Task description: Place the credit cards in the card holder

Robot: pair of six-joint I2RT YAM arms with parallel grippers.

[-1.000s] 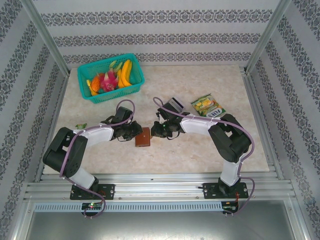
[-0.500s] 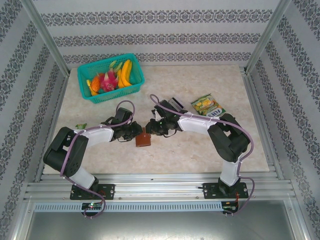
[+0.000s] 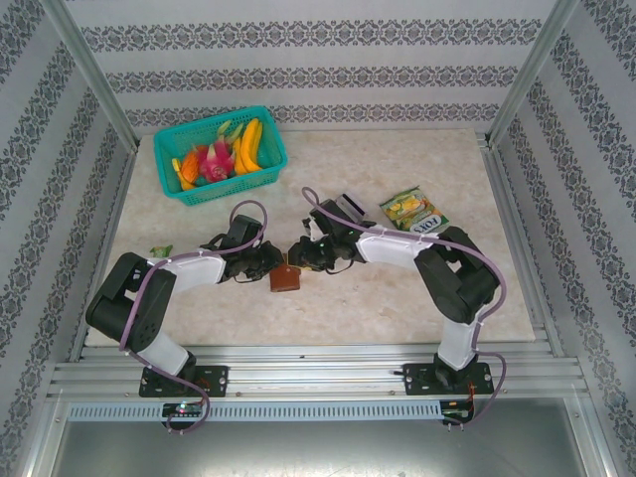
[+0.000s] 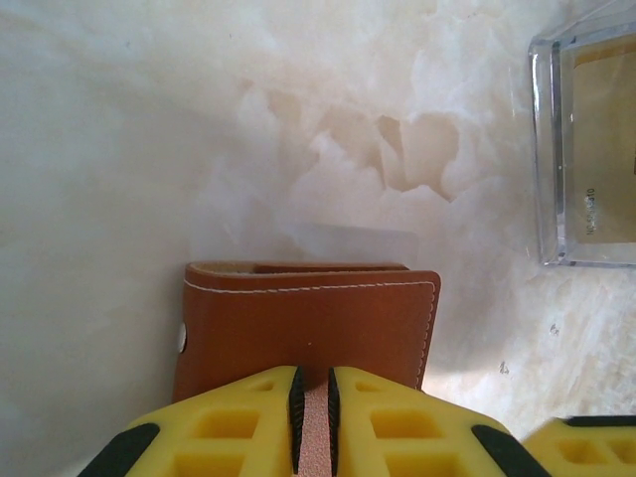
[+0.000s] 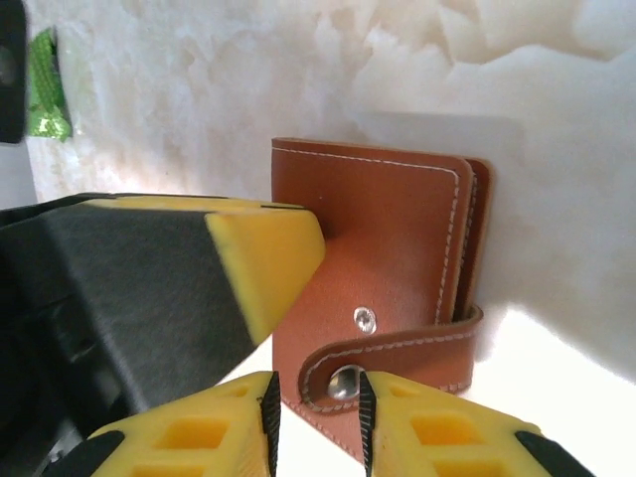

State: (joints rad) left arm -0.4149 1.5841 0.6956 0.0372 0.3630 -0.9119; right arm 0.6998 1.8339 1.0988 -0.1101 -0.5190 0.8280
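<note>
The card holder (image 3: 285, 279), a brown leather wallet, lies broad face up on the table between both grippers. My left gripper (image 4: 313, 376) is shut on its far edge. In the right wrist view the holder (image 5: 388, 248) is closed, and its strap (image 5: 417, 338) curls around with the snap undone. My right gripper (image 5: 313, 383) has its jaws slightly apart around the strap's snap end. The left gripper's yellow finger (image 5: 268, 248) presses the holder's face. A yellowish credit card (image 4: 601, 149) lies inside a clear plastic box.
The clear box (image 3: 346, 207) sits just behind the right arm, and a green-yellow snack packet (image 3: 413, 212) lies to its right. A teal basket (image 3: 234, 187) of fruit stands at the back left. A small green scrap (image 3: 161, 250) lies by the left arm.
The right gripper has moved left up to the card holder, and its jaws have widened a little around the strap end. The left gripper kept its hold.
</note>
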